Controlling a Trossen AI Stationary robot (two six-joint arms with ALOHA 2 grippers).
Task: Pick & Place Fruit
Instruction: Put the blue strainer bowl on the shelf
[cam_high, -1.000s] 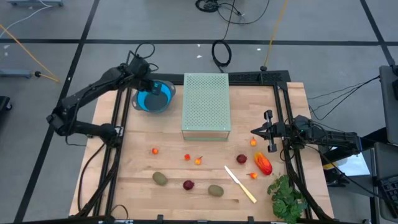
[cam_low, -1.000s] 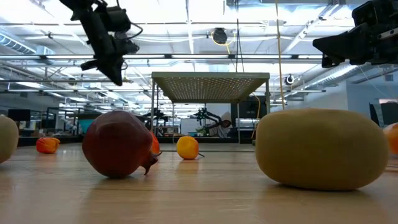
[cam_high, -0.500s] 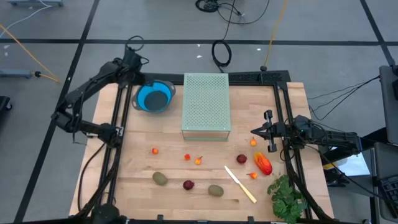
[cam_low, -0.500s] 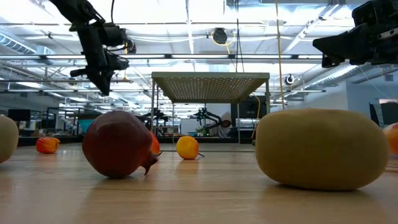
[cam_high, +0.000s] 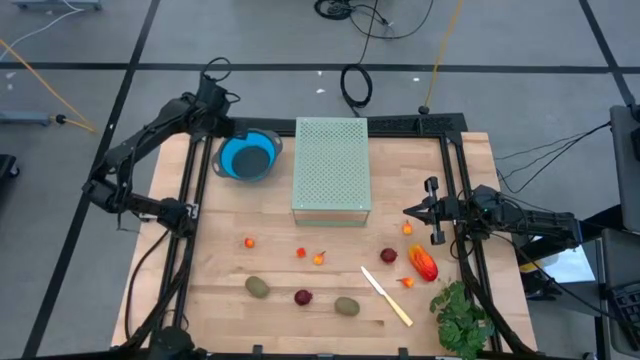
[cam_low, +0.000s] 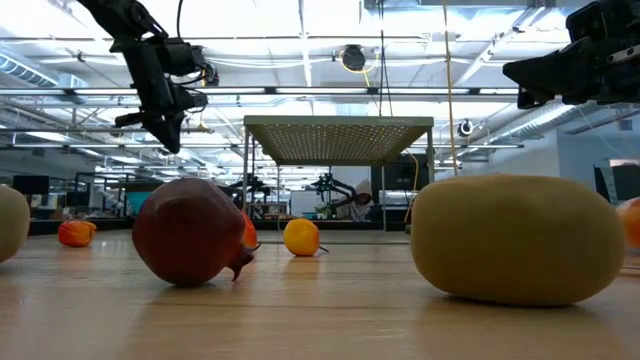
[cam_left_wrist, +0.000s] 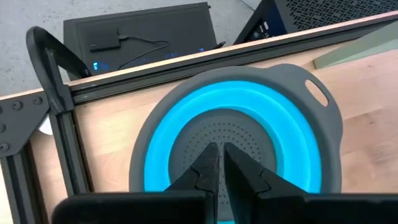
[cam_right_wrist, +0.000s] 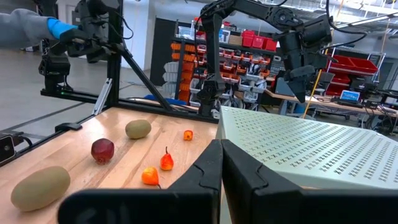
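Observation:
The fruit lies loose on the table's near half. There is a red-orange oval (cam_high: 424, 263), two kiwi-like ovals (cam_high: 258, 287) (cam_high: 346, 306), two dark red balls (cam_high: 303, 296) (cam_high: 388, 256) and several tiny orange-red bits such as one (cam_high: 319, 259). In the low view a dark red ball (cam_low: 190, 232) and a kiwi-like oval (cam_low: 518, 238) sit close up. My left gripper (cam_high: 220, 124) (cam_left_wrist: 219, 167) is barely open and hangs in the air by the far-left rim of a blue colander (cam_high: 248, 156) (cam_left_wrist: 186, 130). My right gripper (cam_high: 407, 212) (cam_right_wrist: 221, 163) is shut, held off the table right of the green rack.
A pale green perforated rack (cam_high: 331, 170) stands mid-table on legs. A cream knife (cam_high: 386, 296) and a green leafy bunch (cam_high: 462, 318) lie near the right near corner. Black frame rails (cam_high: 190, 190) run along both table sides. A person's sleeve (cam_right_wrist: 25, 28) shows beyond the table.
My left gripper has shifted a little toward the table's far-left corner and is still moving very slowly. The fruit and my right arm have stayed in place.

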